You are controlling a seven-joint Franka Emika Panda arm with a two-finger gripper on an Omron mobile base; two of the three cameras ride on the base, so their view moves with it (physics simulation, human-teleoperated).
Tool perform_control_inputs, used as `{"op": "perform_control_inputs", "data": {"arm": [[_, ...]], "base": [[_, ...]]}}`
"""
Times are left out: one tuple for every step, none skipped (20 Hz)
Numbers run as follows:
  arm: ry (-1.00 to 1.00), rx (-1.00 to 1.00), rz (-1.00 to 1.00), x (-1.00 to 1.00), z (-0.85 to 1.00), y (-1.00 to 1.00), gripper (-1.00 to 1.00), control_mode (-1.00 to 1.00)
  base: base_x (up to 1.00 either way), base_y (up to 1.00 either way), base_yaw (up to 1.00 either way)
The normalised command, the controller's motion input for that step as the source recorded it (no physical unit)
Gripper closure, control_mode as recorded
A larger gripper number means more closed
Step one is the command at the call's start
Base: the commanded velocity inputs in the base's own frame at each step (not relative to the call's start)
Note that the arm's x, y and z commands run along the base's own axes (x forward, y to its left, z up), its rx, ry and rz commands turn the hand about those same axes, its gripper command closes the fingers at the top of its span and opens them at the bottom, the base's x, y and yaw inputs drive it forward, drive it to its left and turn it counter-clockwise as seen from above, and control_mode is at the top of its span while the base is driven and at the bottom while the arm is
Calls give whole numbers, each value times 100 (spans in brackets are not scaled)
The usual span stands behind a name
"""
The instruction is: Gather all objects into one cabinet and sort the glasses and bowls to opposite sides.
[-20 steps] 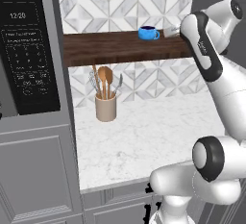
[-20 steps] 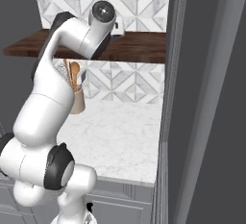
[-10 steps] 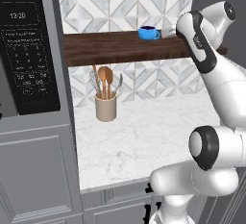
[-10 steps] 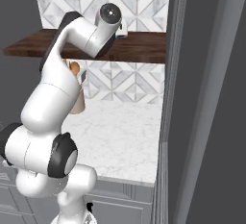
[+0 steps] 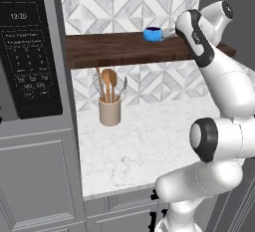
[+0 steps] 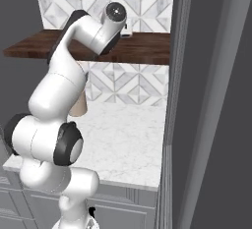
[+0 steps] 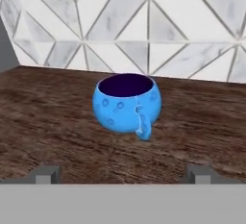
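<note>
On the dark wooden shelf [image 5: 114,49], above the utensil crock [image 5: 109,110], the blue cup [image 5: 153,34] is sitting upright and untouched — to its right the gripper [image 5: 172,30] is facing it with jaws spread wide, holding nothing. Judging by this, the reach is underway; next comes closing around the cup — its handle is facing the hand.

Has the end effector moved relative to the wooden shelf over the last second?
Yes. In the left base view the end effector has swung left along the wooden shelf, closing on the blue cup, jaws open and apart from it.
</note>
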Motion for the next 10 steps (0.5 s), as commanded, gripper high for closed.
{"op": "perform_control_inputs", "data": {"arm": [[7, 0, 0, 38, 0, 0, -100, -100], [9, 0, 0, 41, 0, 0, -100, -100], [9, 0, 0, 41, 0, 0, -100, -100], [8, 0, 0, 38, -4, 0, -100, -100], [7, 0, 0, 36, -9, 0, -100, -100], [8, 0, 0, 38, -6, 0, -100, -100], [7, 0, 0, 37, -6, 0, -100, -100], [3, 0, 0, 32, -8, 0, -100, -100], [0, 0, 0, 26, -11, 0, -100, -100], [0, 0, 0, 16, -16, 0, -100, -100]], "base": [[0, 0, 0], [0, 0, 0], [0, 0, 0], [0, 0, 0], [0, 0, 0], [0, 0, 0], [0, 0, 0], [0, 0, 0], [0, 0, 0], [0, 0, 0]]}}
